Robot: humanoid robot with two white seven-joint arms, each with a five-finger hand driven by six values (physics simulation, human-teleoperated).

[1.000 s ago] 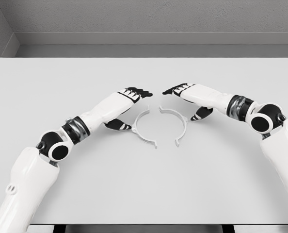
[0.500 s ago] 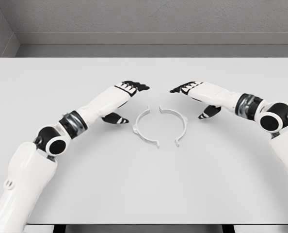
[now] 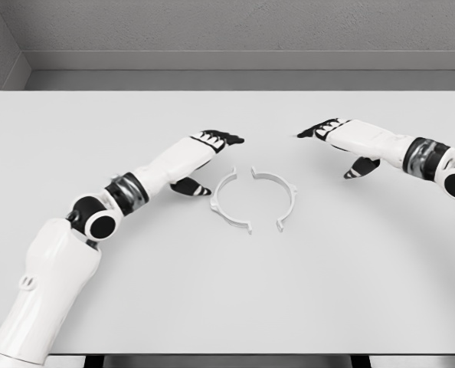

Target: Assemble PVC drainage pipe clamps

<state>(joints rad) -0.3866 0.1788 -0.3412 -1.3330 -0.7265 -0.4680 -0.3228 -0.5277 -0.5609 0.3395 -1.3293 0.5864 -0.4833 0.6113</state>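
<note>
Two white half-ring clamp pieces lie flat at the middle of the table, facing each other as a broken circle. The left clamp half [image 3: 226, 205] and the right clamp half [image 3: 283, 198] have small gaps between their ends. My left hand [image 3: 209, 157] hovers just left of the ring, fingers spread, thumb low, holding nothing. My right hand [image 3: 338, 142] is farther off to the right of the ring, also open and empty.
The white table [image 3: 97, 123] stretches wide around the pieces, with a grey wall strip behind it. Its front edge runs along the bottom of the view. Nothing else lies on it.
My right hand has drawn back to the right, away from the ring. My left hand has shifted only slightly. Both clamp halves stay where they lay.
</note>
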